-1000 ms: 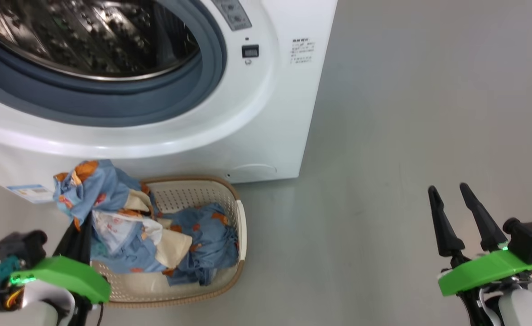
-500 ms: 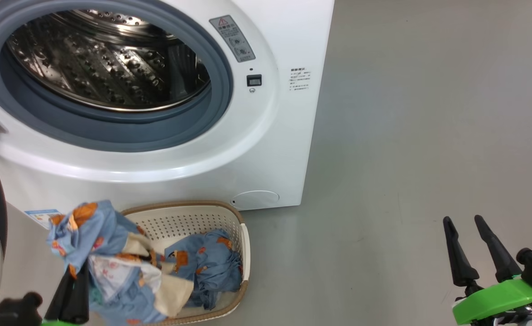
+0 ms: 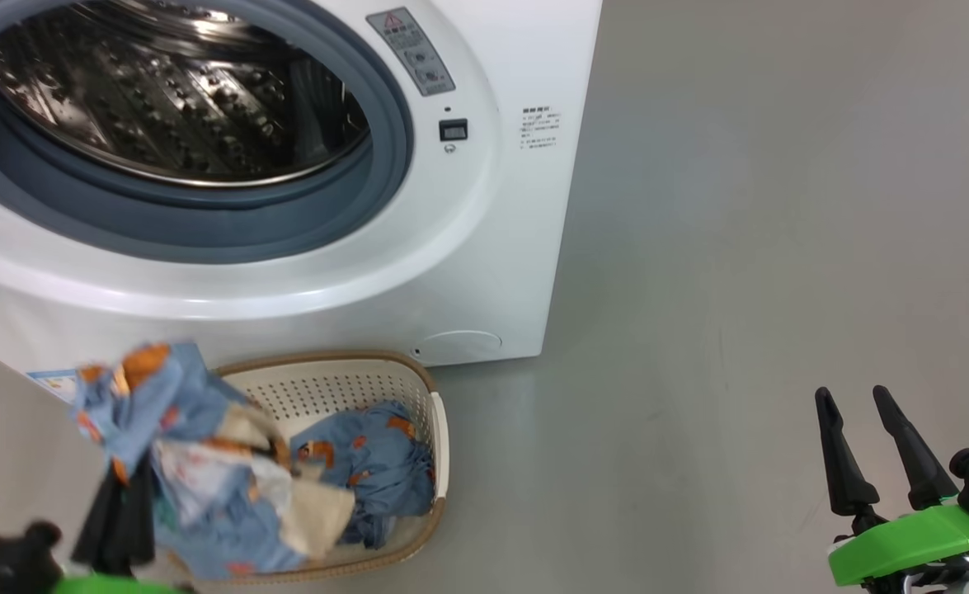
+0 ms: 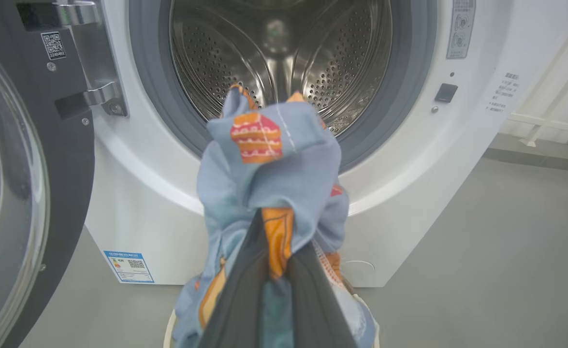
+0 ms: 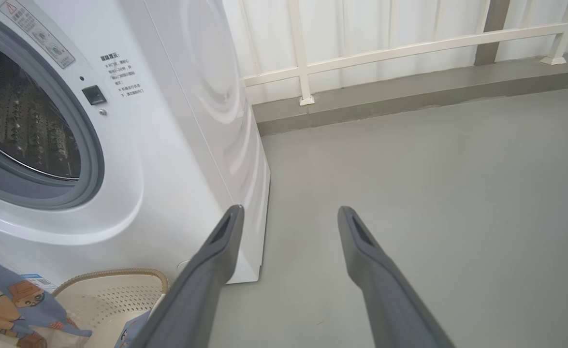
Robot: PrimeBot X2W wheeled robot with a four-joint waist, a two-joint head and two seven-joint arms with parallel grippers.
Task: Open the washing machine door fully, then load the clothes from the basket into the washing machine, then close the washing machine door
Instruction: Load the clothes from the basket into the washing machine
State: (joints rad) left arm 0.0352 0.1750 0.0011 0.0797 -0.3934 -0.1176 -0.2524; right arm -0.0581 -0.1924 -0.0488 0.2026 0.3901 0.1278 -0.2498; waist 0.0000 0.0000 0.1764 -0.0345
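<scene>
We see a smooth grey floor [image 3: 740, 247] carrying everything. The washing machine [image 3: 492, 272] stands on it at the far left. The basket [image 3: 319, 360] sits on it just in front of the machine's base, nearer to us. Far right, the floor meets a low grey kerb [image 5: 409, 94] bearing a white railing [image 5: 299, 58].

No text is legible; a warning-triangle sticker [image 3: 411, 51] sits on the washing machine [image 3: 492, 272] front.

Bright, even light fills all 3 views, with faint shadows on the grey floor [image 3: 740, 247]. Hard highlights glint off the drum [image 4: 206, 58]. The clothes [image 3: 171, 462] smear with motion blur in the head view; the dark fingers [image 4: 238, 309] look soft in the left wrist view.
</scene>
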